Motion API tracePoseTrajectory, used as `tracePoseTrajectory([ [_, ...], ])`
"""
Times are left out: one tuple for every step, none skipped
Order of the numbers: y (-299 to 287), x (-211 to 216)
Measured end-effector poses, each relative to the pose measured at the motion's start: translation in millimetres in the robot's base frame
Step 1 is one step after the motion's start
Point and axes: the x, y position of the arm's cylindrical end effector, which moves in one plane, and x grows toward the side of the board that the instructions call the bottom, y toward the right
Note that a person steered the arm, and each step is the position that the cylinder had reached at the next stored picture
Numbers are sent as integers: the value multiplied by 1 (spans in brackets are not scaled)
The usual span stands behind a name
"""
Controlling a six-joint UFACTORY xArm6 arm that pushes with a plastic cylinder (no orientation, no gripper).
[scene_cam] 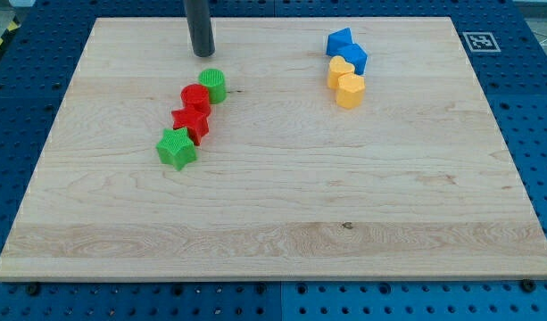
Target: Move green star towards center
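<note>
The green star (pixel 177 148) lies on the wooden board (pixel 282 223), left of the middle. It touches a red star (pixel 192 123) at its upper right. A red cylinder (pixel 196 97) and a green cylinder (pixel 213 85) continue that diagonal row up to the right. My tip (pixel 203 53) is near the board's top edge, just above the green cylinder and apart from it, well above the green star.
Two blue blocks (pixel 339 41) (pixel 354 58) and two yellow blocks (pixel 341 71) (pixel 350 91) cluster at the upper right. The board sits on a blue perforated table (pixel 23 80). A black-and-white marker (pixel 479 40) is at the top right corner.
</note>
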Motion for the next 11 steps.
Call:
tracePoseTrajectory([
  [-44,2],
  [-98,22],
  [-137,68],
  [-139,139],
  [-116,203],
  [-56,226],
  [-44,224],
  [-49,222],
  [-41,215],
  [-22,215],
  [2,221],
])
